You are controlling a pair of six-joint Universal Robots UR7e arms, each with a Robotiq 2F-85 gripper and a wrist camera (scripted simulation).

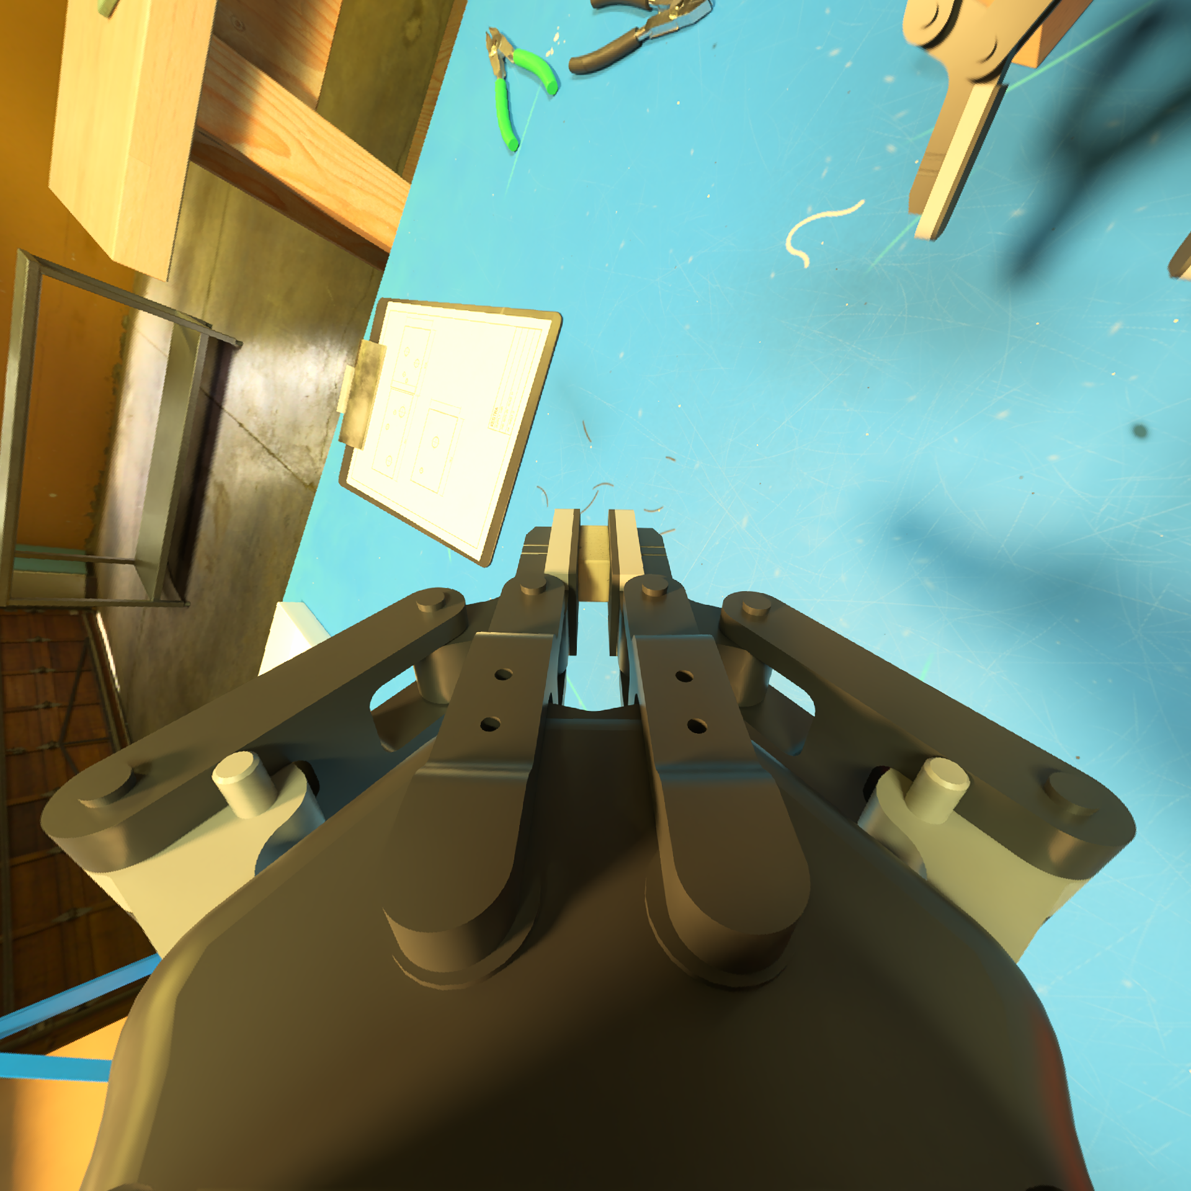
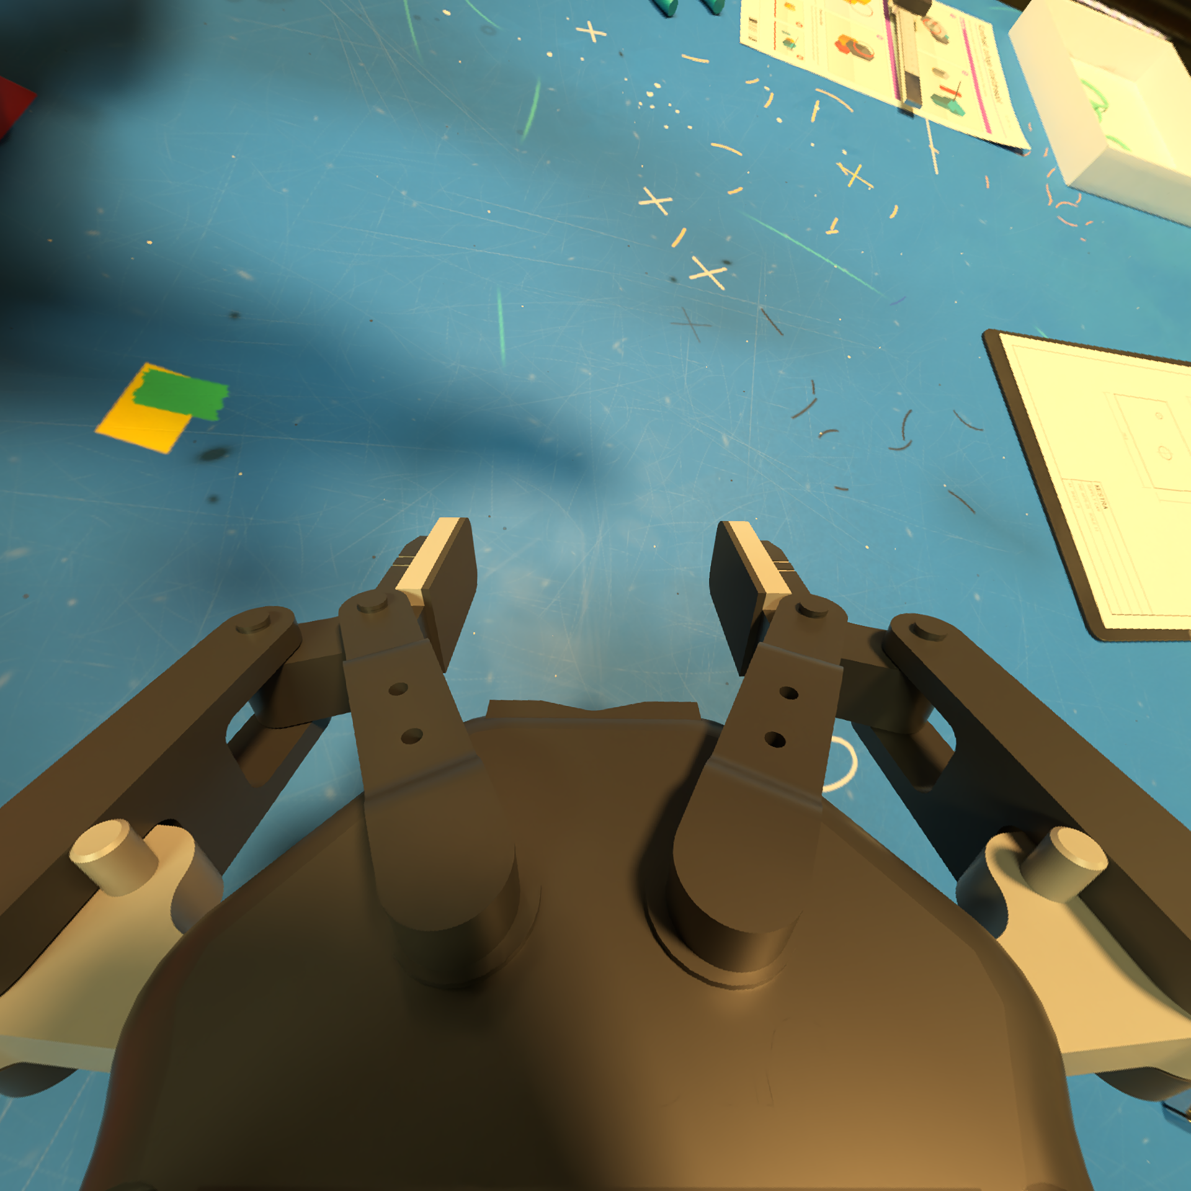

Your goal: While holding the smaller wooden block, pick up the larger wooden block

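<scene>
Left gripper (image 1: 594,540) clamps smaller wooden block (image 1: 594,559); right gripper (image 2: 593,567) spread, empty; larger block partly seen behind right gripper's finger.

Workshop: scratched blue bench (image 1: 838,451), pliers (image 1: 515,84), clipboard drawing (image 1: 445,419), wood shavings (image 1: 815,225).

No legible text in either view. Clipboard (image 1: 451,425) beside table edge carries line-drawing sheet with small title block, lettering too small to read; same clipboard (image 2: 1121,483) at right edge of right wrist view, likewise unreadable. Printed colour leaflet (image 2: 883,64) at top of right wrist view bears fine print and pictures, unresolved. Chalk crosses (image 2: 707,274) on blue table (image 2: 451,225): marks only, not characters.
</scene>
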